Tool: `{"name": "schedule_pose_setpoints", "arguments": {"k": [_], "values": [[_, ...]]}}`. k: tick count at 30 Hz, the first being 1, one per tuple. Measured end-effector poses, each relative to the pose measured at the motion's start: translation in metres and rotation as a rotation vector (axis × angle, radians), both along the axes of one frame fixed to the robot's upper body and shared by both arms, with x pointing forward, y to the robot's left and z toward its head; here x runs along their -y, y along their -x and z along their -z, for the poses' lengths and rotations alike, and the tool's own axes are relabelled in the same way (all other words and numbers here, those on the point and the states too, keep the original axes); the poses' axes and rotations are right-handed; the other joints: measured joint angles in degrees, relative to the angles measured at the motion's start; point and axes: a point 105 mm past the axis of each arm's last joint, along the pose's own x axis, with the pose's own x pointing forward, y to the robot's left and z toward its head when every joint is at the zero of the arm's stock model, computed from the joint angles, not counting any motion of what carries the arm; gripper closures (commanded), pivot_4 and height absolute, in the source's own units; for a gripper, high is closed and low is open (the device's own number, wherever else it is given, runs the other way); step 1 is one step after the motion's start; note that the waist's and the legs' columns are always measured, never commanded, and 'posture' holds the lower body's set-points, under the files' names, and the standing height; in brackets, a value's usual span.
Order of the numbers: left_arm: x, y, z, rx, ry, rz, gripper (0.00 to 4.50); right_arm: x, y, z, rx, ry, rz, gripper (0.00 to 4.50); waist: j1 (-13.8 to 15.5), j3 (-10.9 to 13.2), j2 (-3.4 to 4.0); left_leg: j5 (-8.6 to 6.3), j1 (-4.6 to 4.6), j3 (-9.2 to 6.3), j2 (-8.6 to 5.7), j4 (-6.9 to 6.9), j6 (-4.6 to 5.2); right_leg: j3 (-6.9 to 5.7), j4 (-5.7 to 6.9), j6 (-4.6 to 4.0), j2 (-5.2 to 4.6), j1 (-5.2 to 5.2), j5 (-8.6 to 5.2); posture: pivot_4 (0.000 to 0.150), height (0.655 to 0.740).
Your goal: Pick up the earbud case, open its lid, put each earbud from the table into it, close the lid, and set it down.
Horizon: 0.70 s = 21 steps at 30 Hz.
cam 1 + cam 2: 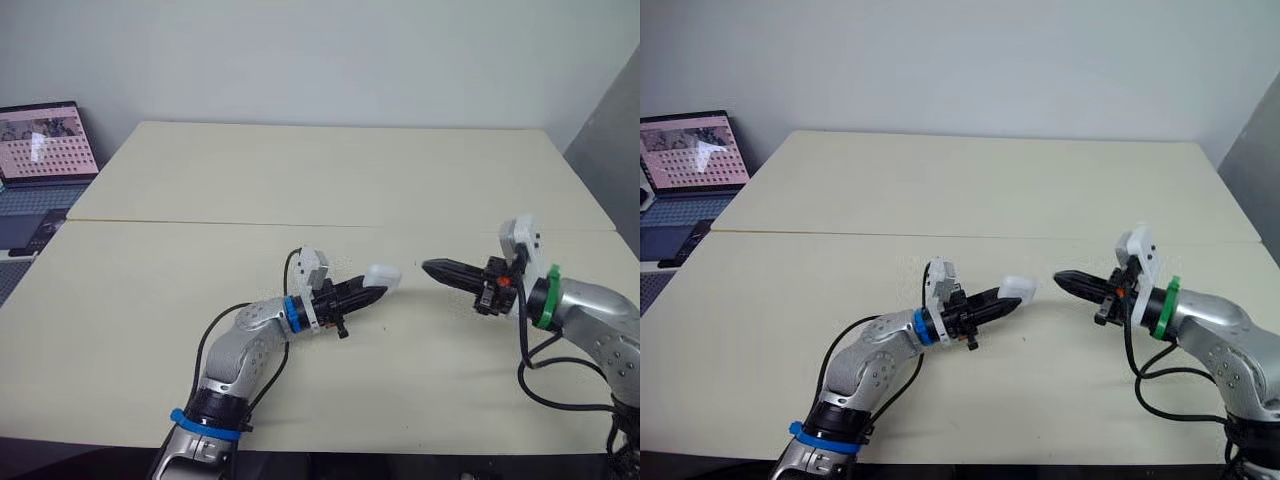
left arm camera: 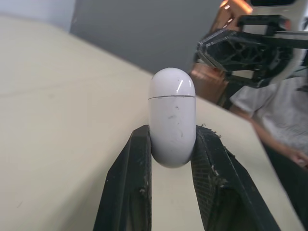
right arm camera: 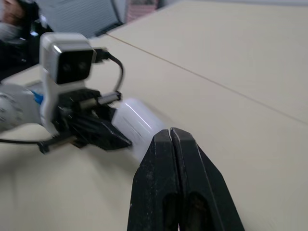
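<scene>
Pinching a small white earbud case (image 2: pixel 172 115) with the left tool (image 1: pixel 372 291), both black fingers (image 2: pixel 132 183) tight on its round bottom end. Lid end poking out past the fingertips, lid shut, with a thin line going round where lid meets body. A few faint scratches on the front. Held near the middle of the pale worktop (image 1: pixel 330 170), toward the front edge, just past the long line running across from side to side. Hard to tell whether touching the worktop or lifted a little.

Pointing the right tool (image 3: pixel 170 134) straight at the case, fingers pressed flat together, gripping nothing. Close to the lid end but apart from it, with a small gap between. Green ring (image 1: pixel 550 297) on the right wrist, blue ring (image 1: pixel 291 310) on the left wrist, black cables (image 1: pixel 535 385) looping from both arms.

Open laptop (image 1: pixel 45 150) off to the left, beside the worktop's far corner, screen lit up pink. Behind the right tool in the left wrist view, part of a person in a white shirt (image 2: pixel 284 108).
</scene>
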Motion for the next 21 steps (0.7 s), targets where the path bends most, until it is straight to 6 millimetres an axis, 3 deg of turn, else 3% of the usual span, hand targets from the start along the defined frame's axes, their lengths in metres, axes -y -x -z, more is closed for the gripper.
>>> {"name": "schedule_pose_setpoints", "arguments": {"k": [5, 9, 10, 12, 14, 19, 21], "values": [[-0.007, -0.01, 0.027, -0.09, -0.258, -0.034, 3.73, 0.031, 0.013, 0.038, -0.016, 0.163, 0.106, 4.48, 0.0, 0.0, 0.0, 0.0, 0.01, 0.03, -0.02, 0.0, -0.01, 0.01, 0.01, 0.01, 0.02, 0.0, 0.0, 0.15, 0.74], [-0.005, -0.019, 0.025, -0.114, -0.297, -0.059, 3.73, 0.036, 0.022, 0.05, -0.008, 0.19, 0.118, 4.48, 0.0, 0.0, 0.0, 0.01, 0.06, 0.02, -0.01, 0.01, -0.02, 0.02, 0.03, 0.01, 0.0, 0.05, 0.0, 0.15, 0.74], [-0.005, -0.02, 0.025, -0.117, -0.3, -0.06, 3.02, 0.036, 0.023, 0.051, -0.004, 0.187, 0.121, 4.5, 0.0, 0.0, 0.0, 0.01, 0.07, 0.02, 0.01, 0.0, -0.02, 0.02, 0.03, 0.01, 0.0, 0.04, 0.0, 0.15, 0.74], [-0.006, -0.022, 0.027, -0.116, -0.317, -0.065, 2.46, 0.036, 0.026, 0.055, -0.005, 0.179, 0.125, 4.5, 0.0, 0.0, 0.0, 0.02, 0.06, 0.03, 0.01, 0.0, -0.03, 0.03, 0.03, 0.01, 0.0, 0.03, 0.0, 0.15, 0.74], [-0.009, -0.021, 0.03, -0.12, -0.324, -0.063, 1.77, 0.035, 0.029, 0.058, -0.006, 0.172, 0.129, 4.11, -0.1, 0.0, 0.0, 0.02, 0.05, 0.04, 0.02, -0.01, -0.04, 0.04, 0.03, 0.01, 0.0, 0.01, 0.0, 0.15, 0.74], [-0.022, -0.011, 0.016, 0.034, -0.26, -0.071, 0.07, 0.037, 0.034, 0.057, 0.043, 0.146, 0.115, 2.48, 0.0, 0.0, 0.01, 0.03, 0.04, -0.01, 0.05, -0.02, -0.06, 0.11, 0.0, 0.01, -0.04, 0.02, 0.0, 0.15, 0.74], [-0.036, -0.009, 0.005, 0.143, -0.268, -0.108, 0.0, 0.04, 0.039, 0.06, 0.057, 0.15, 0.105, 1.74, 0.0, 0.0, 0.01, 0.02, 0.06, -0.02, 0.06, -0.03, -0.06, 0.18, -0.02, 0.0, -0.05, 0.04, 0.0, 0.15, 0.74]]}}
